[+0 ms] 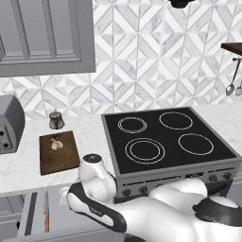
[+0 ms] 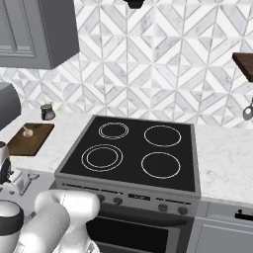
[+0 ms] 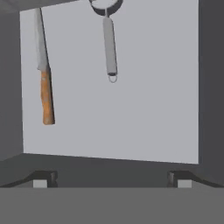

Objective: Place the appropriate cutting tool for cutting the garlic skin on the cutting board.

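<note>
Inside the open drawer (image 3: 131, 109), seen through the hand view, I have the knife (image 3: 44, 74) lying flat on the pale grey floor, close along the wall at that view's left. It is slim: a narrow grey blade and an orange-brown wooden handle. Its long axis runs nearly straight up and down that view, handle end toward the pincer (image 3: 111, 179), blade pointing away to the far end of the drawer. Well apart from it, toward the middle, lies a silver utensil (image 3: 109, 41) with a round head at the far end and a small loop at the near end of its handle; it lies roughly parallel to the knife.

My pincer hangs above the drawer, released, its two dark tips spread wide with nothing between them.

From the left base view, the cutting board (image 1: 58, 151) sits on the table (image 1: 28, 170), dark brown and flat, with the small pale garlic (image 1: 56, 143) resting on it. A grey toaster (image 1: 9, 124) stands to its left, a small metal pot (image 1: 56, 120) behind it, and the black cooktop (image 1: 165, 139) to its right.
</note>
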{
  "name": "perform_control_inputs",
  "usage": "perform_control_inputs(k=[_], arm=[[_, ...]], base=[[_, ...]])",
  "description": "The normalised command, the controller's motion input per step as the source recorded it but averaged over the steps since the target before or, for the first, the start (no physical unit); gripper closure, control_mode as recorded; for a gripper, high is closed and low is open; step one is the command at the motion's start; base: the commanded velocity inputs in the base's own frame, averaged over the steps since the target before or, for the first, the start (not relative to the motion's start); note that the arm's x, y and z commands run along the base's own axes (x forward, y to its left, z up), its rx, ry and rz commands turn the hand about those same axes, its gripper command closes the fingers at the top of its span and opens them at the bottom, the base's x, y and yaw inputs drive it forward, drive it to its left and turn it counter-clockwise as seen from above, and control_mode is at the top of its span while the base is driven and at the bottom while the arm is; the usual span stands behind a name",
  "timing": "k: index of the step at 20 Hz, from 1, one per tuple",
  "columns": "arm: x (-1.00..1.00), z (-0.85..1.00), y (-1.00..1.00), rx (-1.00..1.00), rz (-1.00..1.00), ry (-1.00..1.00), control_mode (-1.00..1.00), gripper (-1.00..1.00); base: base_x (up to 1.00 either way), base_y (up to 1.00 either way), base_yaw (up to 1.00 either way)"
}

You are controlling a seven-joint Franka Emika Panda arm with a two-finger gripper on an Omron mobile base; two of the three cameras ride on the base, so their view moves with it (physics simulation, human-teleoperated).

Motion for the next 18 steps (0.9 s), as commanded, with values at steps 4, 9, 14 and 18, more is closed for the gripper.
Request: perform_control_inputs(k=[4,9,14,18], arm=[[0.00,-0.46,0.28,-0.01,0.01,0.00,-1.00,-1.00],[0.00,-0.42,0.18,0.00,0.02,0.00,-1.00,-1.00],[-0.01,-0.41,0.27,0.00,0.02,0.00,-1.00,-1.00],[-0.26,-0.07,0.40,0.00,0.00,0.04,-1.00,-1.00]], base=[[0.00,0.00,0.00],[0.00,0.00,0.00],[0.00,0.00,0.00],[0.00,0.00,0.00]])
